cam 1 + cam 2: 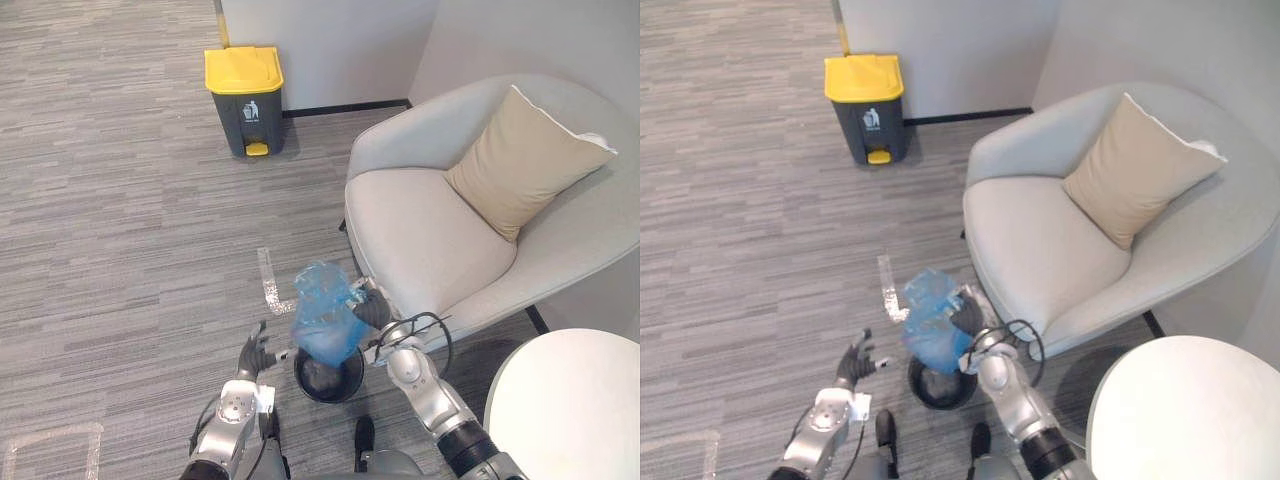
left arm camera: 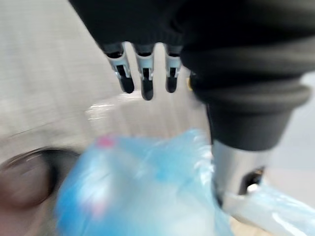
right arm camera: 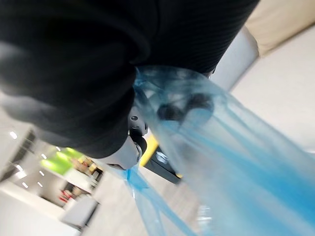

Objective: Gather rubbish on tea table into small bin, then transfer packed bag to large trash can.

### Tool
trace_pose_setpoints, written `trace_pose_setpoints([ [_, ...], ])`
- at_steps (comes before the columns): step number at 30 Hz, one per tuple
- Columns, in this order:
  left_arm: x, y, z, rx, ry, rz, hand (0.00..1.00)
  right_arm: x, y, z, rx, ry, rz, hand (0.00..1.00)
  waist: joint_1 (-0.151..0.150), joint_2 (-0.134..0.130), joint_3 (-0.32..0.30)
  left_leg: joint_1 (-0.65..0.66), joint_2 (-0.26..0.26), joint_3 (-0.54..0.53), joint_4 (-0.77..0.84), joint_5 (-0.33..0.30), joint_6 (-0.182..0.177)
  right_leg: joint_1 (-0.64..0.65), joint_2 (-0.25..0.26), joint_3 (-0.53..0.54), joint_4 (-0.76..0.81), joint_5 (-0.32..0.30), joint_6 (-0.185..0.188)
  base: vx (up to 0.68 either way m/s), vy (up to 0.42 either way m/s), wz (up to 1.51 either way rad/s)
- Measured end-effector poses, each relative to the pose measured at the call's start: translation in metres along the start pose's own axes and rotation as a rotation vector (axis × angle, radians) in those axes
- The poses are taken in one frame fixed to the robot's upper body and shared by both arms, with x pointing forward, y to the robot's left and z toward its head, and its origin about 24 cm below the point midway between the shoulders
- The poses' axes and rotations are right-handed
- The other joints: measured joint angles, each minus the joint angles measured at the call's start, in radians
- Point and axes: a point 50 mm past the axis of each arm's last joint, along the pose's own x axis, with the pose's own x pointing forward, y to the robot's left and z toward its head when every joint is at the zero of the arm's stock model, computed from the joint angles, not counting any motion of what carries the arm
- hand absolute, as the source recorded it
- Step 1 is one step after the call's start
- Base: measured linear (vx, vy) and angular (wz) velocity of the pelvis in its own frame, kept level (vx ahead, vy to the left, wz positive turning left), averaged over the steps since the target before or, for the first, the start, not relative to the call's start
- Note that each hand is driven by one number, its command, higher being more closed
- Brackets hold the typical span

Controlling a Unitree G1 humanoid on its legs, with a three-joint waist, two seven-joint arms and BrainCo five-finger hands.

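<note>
A blue plastic bag (image 1: 325, 318) hangs just above the small black bin (image 1: 347, 386) on the carpet. My right hand (image 1: 372, 310) is shut on the bag's top at its right side. In the right wrist view the blue plastic (image 3: 236, 162) stretches past my curled fingers (image 3: 187, 105), which show through it. My left hand (image 1: 255, 355) hovers open to the left of the bin, apart from the bag; its straight fingers (image 2: 142, 73) point forward beside the bag (image 2: 147, 182). The large grey trash can (image 1: 245, 100) with a yellow lid stands far ahead by the wall, shut.
A light grey armchair (image 1: 430, 230) with a beige cushion (image 1: 520, 160) stands close to the right of the bin. A white round table (image 1: 570, 400) is at the lower right. Tape marks (image 1: 268, 280) lie on the carpet between the bin and the trash can.
</note>
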Motion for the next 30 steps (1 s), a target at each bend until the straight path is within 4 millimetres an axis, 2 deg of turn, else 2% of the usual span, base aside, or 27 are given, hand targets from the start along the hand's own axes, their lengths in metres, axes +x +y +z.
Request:
trace_pose_setpoints([
  [4,-0.005,-0.001,-0.004,0.060,0.003,-0.022,0.00,-0.002,-0.012,0.009,0.012,-0.067,0.004,1.00,0.001,0.002,-0.015,0.019,-0.002,0.005,-0.009,0.000,0.000,0.016,-0.003,0.007,-0.008,0.001,0.001,0.05,0.019,-0.05],
  [6,-0.005,0.000,0.005,0.093,-0.044,-0.027,0.00,-0.003,-0.019,0.016,0.018,-0.117,-0.001,1.00,0.001,0.002,-0.015,0.022,-0.002,0.007,-0.009,0.000,0.000,0.017,-0.001,0.009,-0.008,0.001,0.001,0.03,0.009,-0.07],
  [7,-0.004,0.005,0.020,0.121,-0.123,-0.024,0.00,-0.005,-0.028,0.021,0.006,-0.157,0.004,1.00,-0.001,0.002,-0.017,0.030,-0.001,0.013,-0.009,0.000,0.000,0.020,0.001,0.016,-0.009,0.002,0.001,0.01,0.002,-0.10],
  [9,-0.005,0.008,0.030,0.176,-0.181,-0.040,0.00,-0.007,-0.034,0.022,-0.004,-0.175,0.022,1.00,-0.007,0.004,-0.037,0.030,0.001,0.020,-0.010,0.000,0.000,0.019,0.002,0.022,-0.014,0.004,-0.001,0.02,0.001,-0.13],
  [13,-0.007,0.011,0.041,0.256,-0.252,-0.069,0.00,-0.010,-0.043,0.023,-0.017,-0.202,0.055,1.00,-0.012,0.008,-0.065,0.035,0.003,0.035,-0.011,-0.001,-0.001,0.016,0.005,0.040,-0.020,0.010,-0.002,0.01,0.000,-0.14],
  [18,-0.006,0.016,0.055,0.418,-0.344,-0.109,0.00,-0.007,-0.057,0.044,-0.023,-0.313,0.092,1.00,-0.025,0.006,-0.072,0.047,0.010,0.062,-0.016,-0.002,-0.002,0.014,0.011,0.068,-0.029,0.020,-0.006,-0.03,-0.001,-0.16],
  [26,0.000,0.015,0.077,0.516,-0.442,-0.134,0.00,-0.002,-0.060,0.058,-0.008,-0.380,0.102,1.00,-0.040,-0.005,-0.094,0.047,0.015,0.067,-0.016,0.000,-0.004,0.014,0.016,0.075,-0.040,0.029,-0.008,-0.01,-0.002,-0.02],
  [30,0.003,0.009,0.088,0.556,-0.498,-0.165,0.00,0.002,-0.057,0.075,0.017,-0.449,0.128,1.00,-0.047,-0.010,-0.100,0.045,0.016,0.084,-0.016,0.000,-0.004,0.013,0.018,0.090,-0.056,0.045,-0.009,0.02,-0.004,-0.10],
])
